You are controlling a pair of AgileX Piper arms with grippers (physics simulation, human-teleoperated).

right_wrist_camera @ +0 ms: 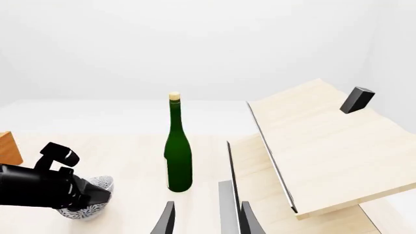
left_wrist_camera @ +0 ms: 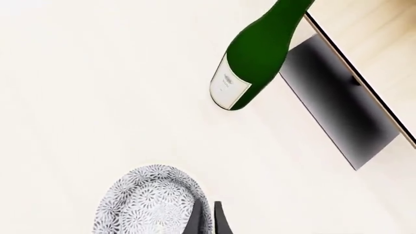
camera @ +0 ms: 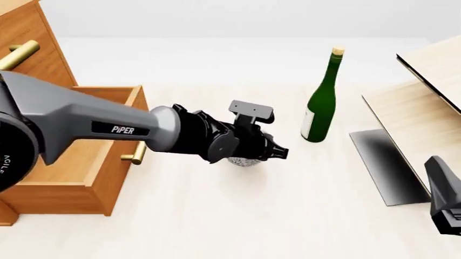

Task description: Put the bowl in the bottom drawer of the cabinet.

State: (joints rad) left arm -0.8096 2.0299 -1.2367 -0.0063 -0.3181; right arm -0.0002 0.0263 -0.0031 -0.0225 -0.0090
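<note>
The speckled white bowl (left_wrist_camera: 146,207) shows in the left wrist view with the two fingers of my left gripper (left_wrist_camera: 207,204) set close together astride its rim. From the front, the bowl (camera: 243,161) is mostly hidden under that gripper (camera: 260,154), just right of the drawer. The bottom drawer (camera: 86,156) of the orange-brown cabinet (camera: 32,43) stands pulled out at the left, its brass handle (camera: 135,157) facing the bowl. My right gripper (right_wrist_camera: 208,222) is open and holds nothing; it stays low at the front right (camera: 443,199).
A tall green bottle (camera: 321,105) stands upright right of the bowl. Pale light-wood furniture (camera: 425,102) with a dark panel (camera: 385,167) fills the right side. A brass handle of an upper drawer (camera: 18,54) sticks out above the open drawer.
</note>
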